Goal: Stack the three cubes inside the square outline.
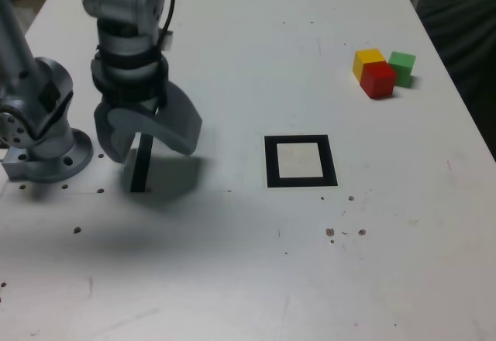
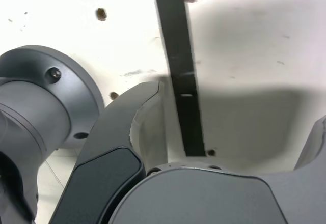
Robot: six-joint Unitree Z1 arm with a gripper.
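Three cubes sit together at the far right of the exterior view: a yellow cube (image 1: 367,61), a red cube (image 1: 378,78) in front of it and a green cube (image 1: 401,67) beside them. The square outline (image 1: 300,160), black with a white centre, lies flat near the table's middle with nothing in it. My gripper (image 1: 147,146) hangs low over the table at the exterior view's left, far from the cubes, open and holding nothing. The wrist view shows its grey fingers (image 2: 122,127) spread above the white table; cubes and outline are out of that view.
A straight black strip (image 1: 141,163) (image 2: 181,71) lies on the table right under the gripper. The arm's round base (image 1: 46,155) (image 2: 41,96) stands just to the exterior view's left of it. Small screw holes dot the white table (image 1: 232,263).
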